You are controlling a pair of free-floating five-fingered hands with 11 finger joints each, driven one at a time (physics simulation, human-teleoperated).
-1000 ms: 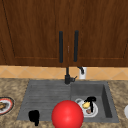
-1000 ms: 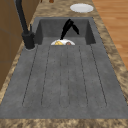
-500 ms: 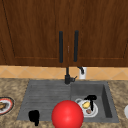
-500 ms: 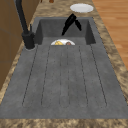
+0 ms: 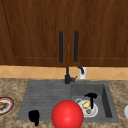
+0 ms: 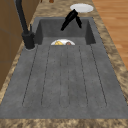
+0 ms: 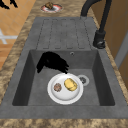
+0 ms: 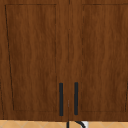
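- The right hand hangs over the sink basin, just above the back edge of a white plate on the basin floor; seen from the right, its fingers are straight, pointing down toward the plate's rim.
- The plate is round and carries a yellow piece of food beside a smaller brown piece; it sits next to the drain.
- The left hand floats at the drainboard's front edge; whether its fingers are curled cannot be told.
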